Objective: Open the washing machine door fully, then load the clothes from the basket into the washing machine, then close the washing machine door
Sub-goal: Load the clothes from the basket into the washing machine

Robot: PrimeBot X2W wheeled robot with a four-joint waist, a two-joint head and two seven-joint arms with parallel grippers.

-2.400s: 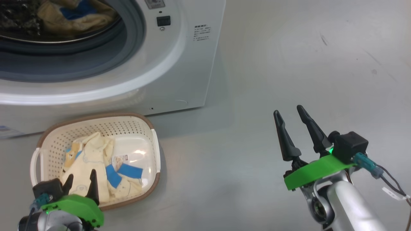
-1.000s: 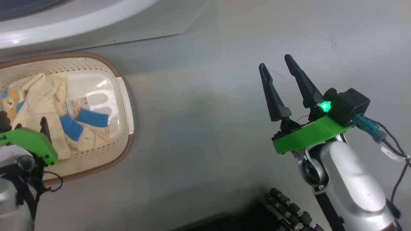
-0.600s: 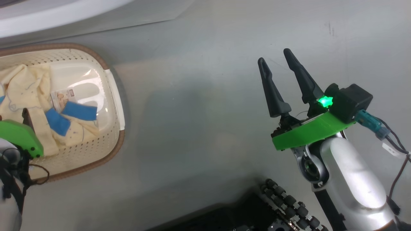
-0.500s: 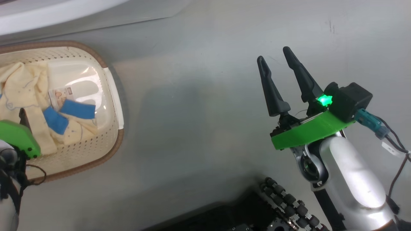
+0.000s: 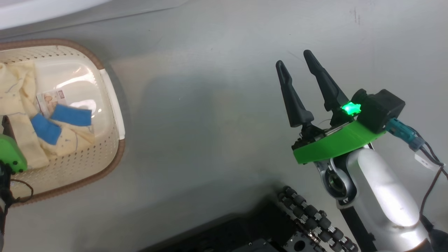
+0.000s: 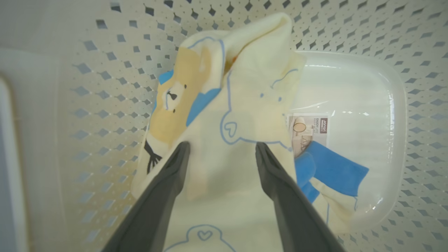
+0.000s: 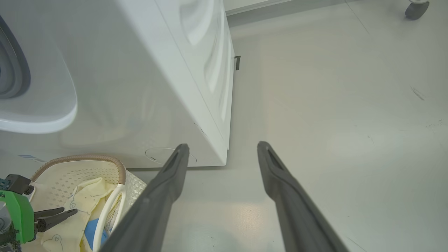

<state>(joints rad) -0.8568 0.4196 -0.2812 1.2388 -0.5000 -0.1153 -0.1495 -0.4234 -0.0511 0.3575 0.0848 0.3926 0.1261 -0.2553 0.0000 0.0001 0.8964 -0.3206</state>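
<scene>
Two pincers are seen, both spread wide. The left pincer is held inside the basket, with its fingers pointed down at the clothes. A fold of cloth is straddled by the two tips but is not clamped, and whether the tips touch it cannot be told. The clothes are piled in the basket's left half: cream-yellow garments marked with blue bear outlines, a tan bear face and bright blue patches. The glossy bottom is left bare in the basket's right half, where a label sticker is seen just beside a blue patch. The right pincer is held well to the right of the basket, above the grey floor, and nothing is gripped between its fingers. The washing machine is placed just behind the basket, its white front close to the basket's brown rim. A dark base with small rollers is seen on the floor, nearer than the basket and to its right.
</scene>
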